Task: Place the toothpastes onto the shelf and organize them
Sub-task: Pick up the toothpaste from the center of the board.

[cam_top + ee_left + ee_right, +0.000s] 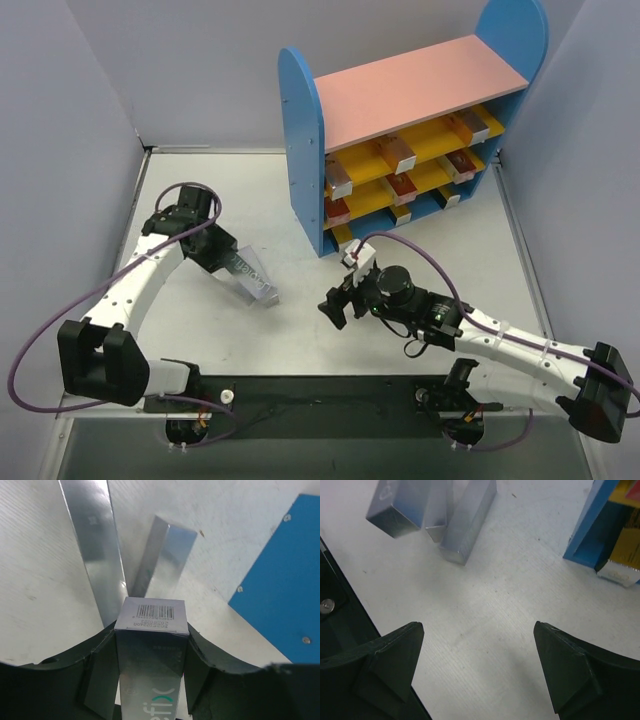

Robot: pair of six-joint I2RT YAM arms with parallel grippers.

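Note:
My left gripper is shut on a silver-grey toothpaste box, whose barcode end points away from the fingers. Two more silver toothpastes lie on the table just beyond it, seen as a cluster in the top view. The shelf stands at the back right with a pink top and yellow boards, and several toothpastes lie across its boards. My right gripper is open over bare table, its jaws wide apart with nothing between them. It is right of the silver boxes.
Grey walls close in the table on the left, back and right. The shelf's blue side panel stands close to the right of the left gripper. A silver box end sticks out at the shelf's bottom corner. A black strip runs along the near edge.

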